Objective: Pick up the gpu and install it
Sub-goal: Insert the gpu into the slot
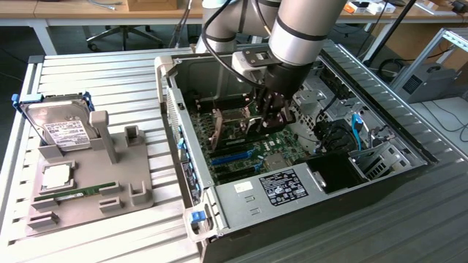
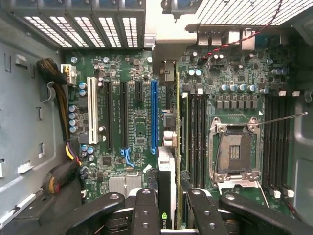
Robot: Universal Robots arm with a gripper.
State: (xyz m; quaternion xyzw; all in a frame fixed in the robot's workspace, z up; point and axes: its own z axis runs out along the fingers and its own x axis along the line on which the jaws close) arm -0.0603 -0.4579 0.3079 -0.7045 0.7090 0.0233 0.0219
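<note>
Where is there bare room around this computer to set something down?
Bare slatted table lies beyond the hard drive, up to the computer case. The dark surface at the exterior view's right of the case is bare too. Crowded: the grey fixture, and inside the case, where the gripper holds the gpu.

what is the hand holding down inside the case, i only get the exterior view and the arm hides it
observer: the wrist view shows the hand clamped on the gpu, with the card edge-on between the fingers.
operator: is it lined up with a slot
observer: its edge runs parallel to the long blue slot, but looks offset slightly toward the memory slots.
operator: cpu fitted yet
observer: no, the cpu socket is empty.
</note>
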